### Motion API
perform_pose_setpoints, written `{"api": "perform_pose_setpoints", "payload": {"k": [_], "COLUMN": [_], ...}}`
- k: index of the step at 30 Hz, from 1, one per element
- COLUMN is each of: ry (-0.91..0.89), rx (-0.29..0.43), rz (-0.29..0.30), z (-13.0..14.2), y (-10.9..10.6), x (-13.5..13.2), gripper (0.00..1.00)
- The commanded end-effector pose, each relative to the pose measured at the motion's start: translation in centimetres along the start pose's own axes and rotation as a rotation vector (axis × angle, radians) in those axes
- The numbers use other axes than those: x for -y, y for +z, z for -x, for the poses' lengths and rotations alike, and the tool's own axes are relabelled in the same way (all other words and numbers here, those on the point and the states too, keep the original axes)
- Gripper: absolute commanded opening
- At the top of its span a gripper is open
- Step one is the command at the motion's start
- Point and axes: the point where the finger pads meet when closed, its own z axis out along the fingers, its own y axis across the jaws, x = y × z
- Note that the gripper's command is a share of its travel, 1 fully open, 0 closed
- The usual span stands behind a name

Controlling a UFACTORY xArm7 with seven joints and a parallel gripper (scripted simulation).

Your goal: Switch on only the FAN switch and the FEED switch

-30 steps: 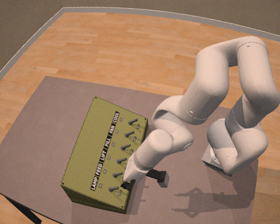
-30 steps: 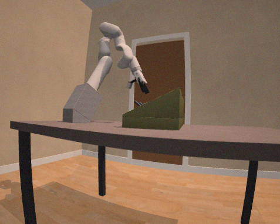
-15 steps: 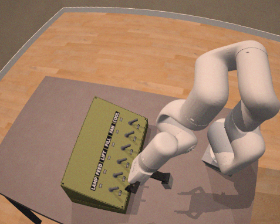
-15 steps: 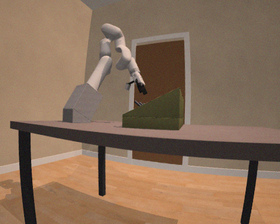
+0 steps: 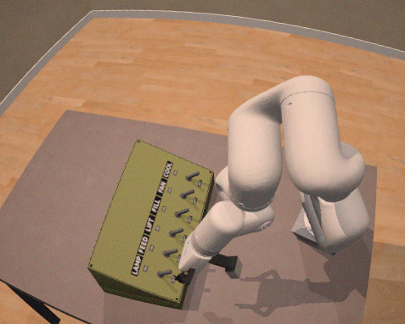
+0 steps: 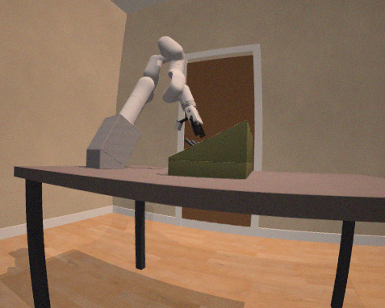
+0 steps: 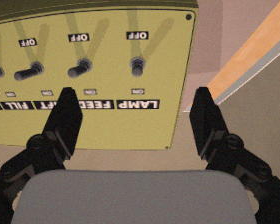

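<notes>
I see the table first: a grey-brown top on dark legs, standing on a wood floor. The white arm rises from its grey base on the table and folds down toward the console.

The console is an olive wedge-shaped box resting on the table, its sloped face turned up toward the arm. Six levers run in a row along that face, beside labels reading LAMP, FEED, LIFT, FILL, FAN and COOL.

The FAN switch is the second lever from the far end; the top view does not let me read its position. The FEED switch is the second lever from the near end, next to the LAMP switch. Tags reading OFF sit above both in the wrist view.

The gripper hangs over the near edge of the console at the LAMP end. Its two black fingers stand fully apart, with nothing between them, and I cannot tell whether either touches the console.
</notes>
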Motion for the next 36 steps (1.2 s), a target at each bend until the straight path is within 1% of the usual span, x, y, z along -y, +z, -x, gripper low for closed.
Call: {"api": "perform_pose_setpoints", "payload": {"k": [1,5,36], "ry": [0.000,0.000,0.000], "rx": [0.031,0.031,0.031], "rz": [0.000,0.000,0.000], "z": [0.25,0.26,0.26], "y": [1.61,1.98,1.98], "x": [-0.06,-0.06,-0.06], "gripper": [1.00,1.00,1.00]}}
